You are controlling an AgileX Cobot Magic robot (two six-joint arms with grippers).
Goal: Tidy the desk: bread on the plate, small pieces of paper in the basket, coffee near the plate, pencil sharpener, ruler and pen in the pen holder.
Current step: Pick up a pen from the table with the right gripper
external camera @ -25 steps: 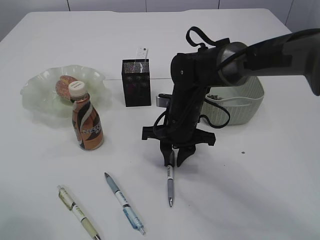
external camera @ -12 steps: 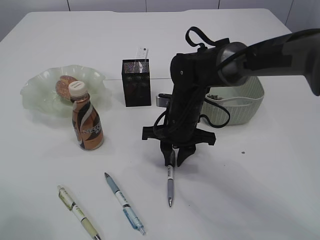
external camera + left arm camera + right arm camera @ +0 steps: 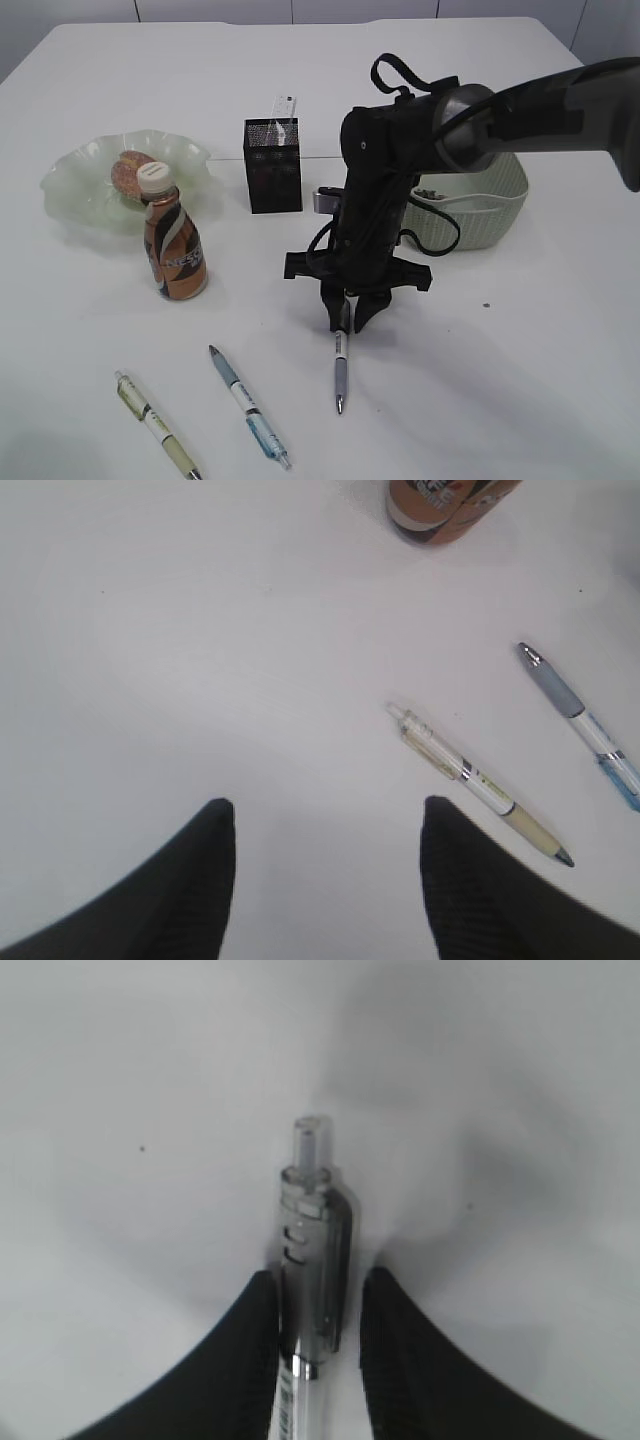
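Bread [image 3: 128, 172] lies on the pale green glass plate [image 3: 70, 185], brown coffee bottle [image 3: 175, 245] beside it. Three pens remain on the table. Right gripper [image 3: 347, 312] straddles the grey-grip pen [image 3: 340, 368]; left gripper [image 3: 325, 830] gapes, holding nothing.

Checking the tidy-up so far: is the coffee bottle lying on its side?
No, the coffee bottle stands upright beside the plate, cap on top.

Little was changed over the last second. The right gripper [image 3: 347, 318] was drawn in slightly around the clicker end of the grey pen [image 3: 341, 370], with the right finger still short of its barrel. The pen's tip stayed in about the same spot on the table [image 3: 520, 380].
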